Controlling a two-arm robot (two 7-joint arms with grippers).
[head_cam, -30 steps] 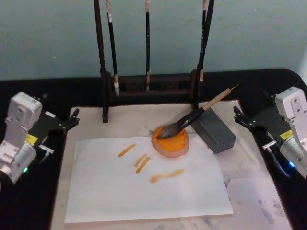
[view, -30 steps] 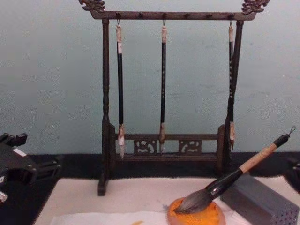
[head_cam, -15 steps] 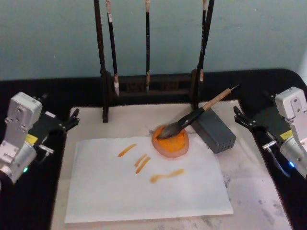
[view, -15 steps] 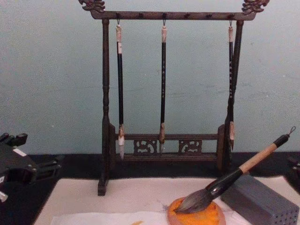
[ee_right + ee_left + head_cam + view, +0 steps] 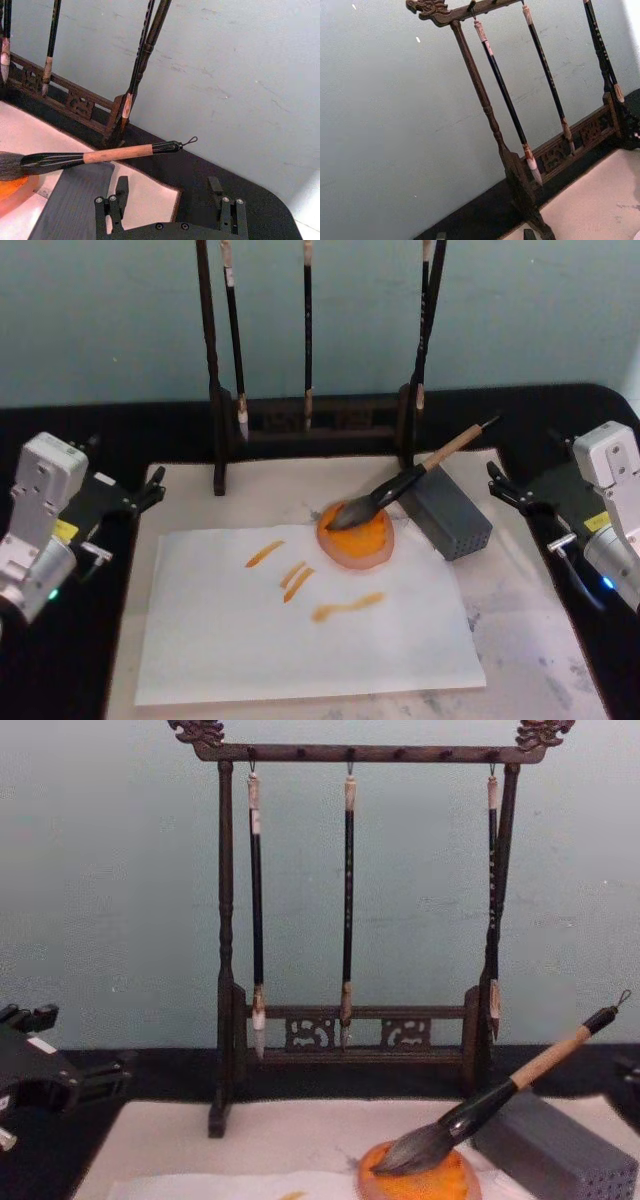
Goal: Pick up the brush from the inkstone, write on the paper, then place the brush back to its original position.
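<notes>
The brush lies tilted, its dark tuft in the orange inkstone and its tan shaft propped on the grey block. In the chest view the brush slopes up to the right from the inkstone. The white paper lies in front of the dish and carries several orange strokes. My left gripper sits open at the mat's left edge, holding nothing. My right gripper sits open at the right, a little in front of the brush's end cap. In the right wrist view, the right gripper is apart from the brush.
A dark wooden rack with three thin hanging brushes stands behind the dish, also seen as the rack in the chest view. A beige mat lies under everything on a black table. The grey block sits right of the dish.
</notes>
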